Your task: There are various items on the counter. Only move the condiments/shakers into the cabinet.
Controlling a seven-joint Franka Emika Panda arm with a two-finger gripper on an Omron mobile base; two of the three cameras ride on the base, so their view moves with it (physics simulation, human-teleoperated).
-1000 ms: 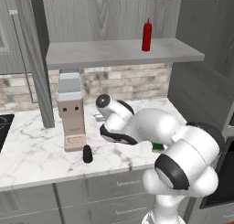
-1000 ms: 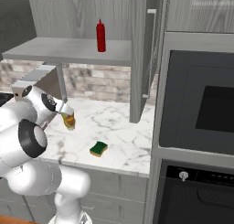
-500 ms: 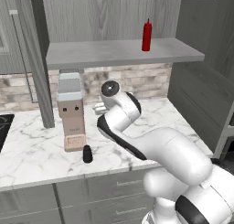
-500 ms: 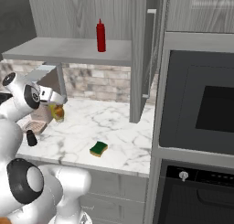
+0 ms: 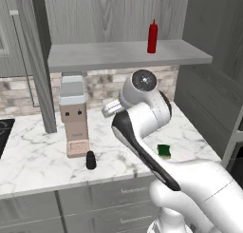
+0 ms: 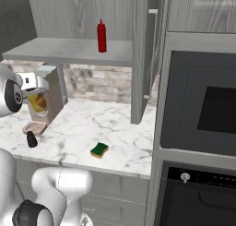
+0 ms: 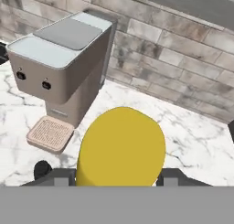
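The yellow bottle [image 7: 121, 147] sits clamped between the fingers [image 7: 170, 176], lifted above the marble tabletop [image 7: 183, 141] near the beige appliance [image 7: 64, 58]. The small black shaker [image 5: 90, 160] stands, apparently just before the appliance's base, and the red bottle [image 5: 152, 36] stands upright on the cabinet shelf [image 5: 109, 53].

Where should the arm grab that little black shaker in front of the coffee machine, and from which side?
Probably from straight above, fingers closing across the short round body of the black shaker. It stands upright on the counter, too low for an easy side grip, and the beige appliance stands close behind it, so a rear approach is blocked. The gripper must first put down the yellow bottle.
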